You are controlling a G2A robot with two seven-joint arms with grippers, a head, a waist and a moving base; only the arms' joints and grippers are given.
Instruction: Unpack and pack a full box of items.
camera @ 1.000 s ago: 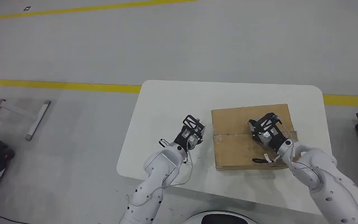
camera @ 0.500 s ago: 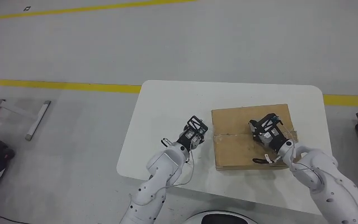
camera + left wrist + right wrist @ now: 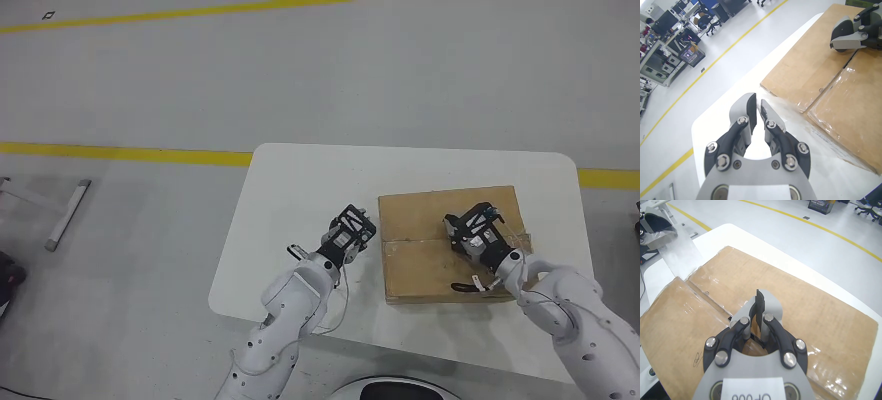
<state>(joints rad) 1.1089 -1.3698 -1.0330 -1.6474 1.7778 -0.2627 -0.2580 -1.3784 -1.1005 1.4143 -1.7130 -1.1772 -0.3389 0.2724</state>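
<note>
Left fingers (image 3: 751,108) seemingly pinching tape (image 3: 679,256), one box (image 3: 440,215)

The left arm (image 3: 295,295) is stretching forward with its elbow tucked low, the forearm running diagonally inward and the wrist angling toward the other arm. The left gripper (image 3: 758,100) is drawing its fingers (image 3: 751,109) almost together, with just a narrow slit showing, and is pinching the end of a strip of clear tape (image 3: 679,255) between the tips. The right arm (image 3: 565,305) is bending in from the outer side, its forearm heading toward the middle and its wrist tipping downward. The right gripper (image 3: 760,293) is pressing its two fingers flat against each other, tips pointing down and away from the wrist. The two grippers are sitting well apart, angling toward each other.
</note>
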